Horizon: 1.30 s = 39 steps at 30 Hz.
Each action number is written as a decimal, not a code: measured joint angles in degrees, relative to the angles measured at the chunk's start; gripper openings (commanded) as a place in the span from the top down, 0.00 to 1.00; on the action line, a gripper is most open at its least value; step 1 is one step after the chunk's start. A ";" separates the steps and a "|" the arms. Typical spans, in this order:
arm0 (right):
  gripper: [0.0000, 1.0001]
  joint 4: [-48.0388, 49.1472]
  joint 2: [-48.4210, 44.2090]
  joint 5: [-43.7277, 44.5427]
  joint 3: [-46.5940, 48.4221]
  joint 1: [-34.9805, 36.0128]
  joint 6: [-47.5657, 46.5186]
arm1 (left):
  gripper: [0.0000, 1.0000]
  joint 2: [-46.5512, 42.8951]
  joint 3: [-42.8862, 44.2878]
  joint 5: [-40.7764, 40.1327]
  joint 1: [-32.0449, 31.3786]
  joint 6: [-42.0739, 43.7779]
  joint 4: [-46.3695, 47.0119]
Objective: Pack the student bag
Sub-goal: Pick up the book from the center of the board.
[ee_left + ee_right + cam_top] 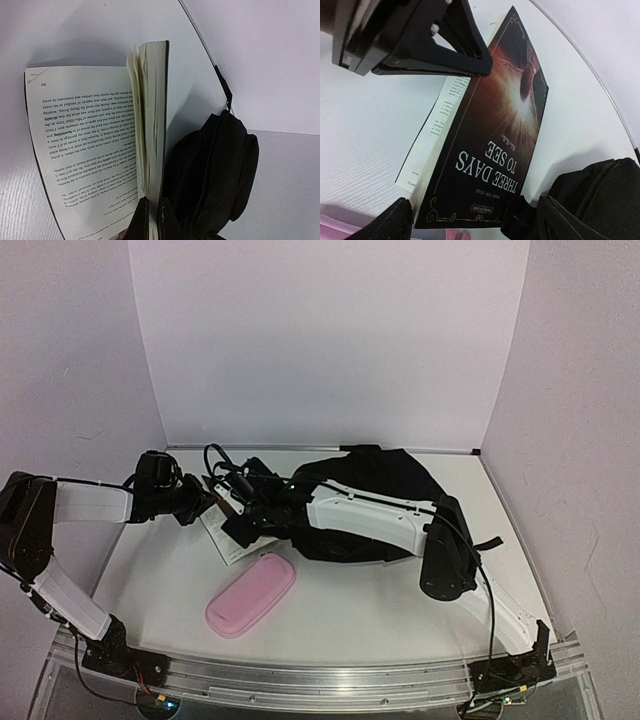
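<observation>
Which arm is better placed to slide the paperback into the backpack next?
Left, probably: the left pincer is shut on the paperback, holding it open right beside the backpack. The right pincer is open and grips nothing.

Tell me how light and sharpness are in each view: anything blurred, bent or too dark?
Top view: even light with a lilac tint; the bag is so dark that its folds hardly show. Left wrist view: the book has sharp print, but the table edge looks curved. Right wrist view: the cover title is sharp, and the table edge bends too.
</observation>
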 measured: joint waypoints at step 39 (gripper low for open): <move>1.00 1.01 0.02 0.10 -3.28 0.84 -4.17 | 0.36 2.97 -1.97 0.80 -0.06 -6.56 5.46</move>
